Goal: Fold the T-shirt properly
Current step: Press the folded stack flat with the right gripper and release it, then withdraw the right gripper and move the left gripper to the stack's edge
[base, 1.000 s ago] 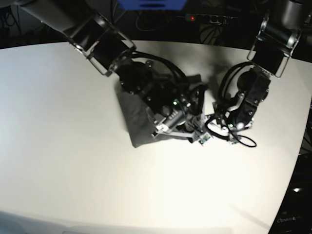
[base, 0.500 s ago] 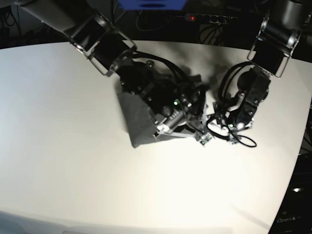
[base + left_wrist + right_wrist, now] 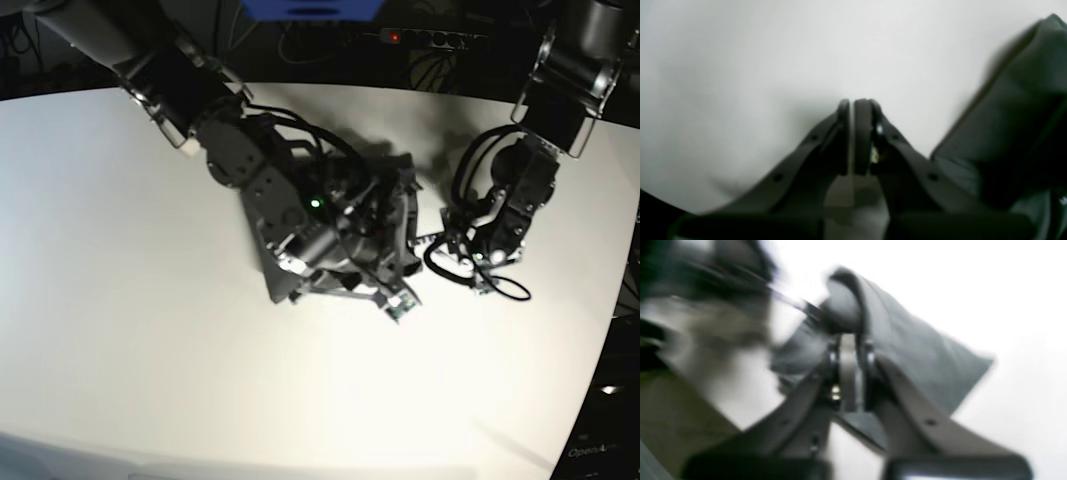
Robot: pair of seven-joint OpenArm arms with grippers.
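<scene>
Base view: set high in front, looking down on the whole white desk (image 3: pixel 130 330) and both arms.
Left wrist view: close behind its jaws, facing the desk.
Right wrist view: likewise close, blurred.
Shared: the T-shirt (image 3: pixel 262 235) is seen in all three.

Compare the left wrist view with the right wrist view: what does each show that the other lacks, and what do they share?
Left wrist only: the left gripper, shut on nothing over the bare white table, the T-shirt lying apart at its right.
Right wrist only: the right gripper, nearly shut on nothing over the T-shirt.
Both: dark grey T-shirt fabric and white table.
</scene>
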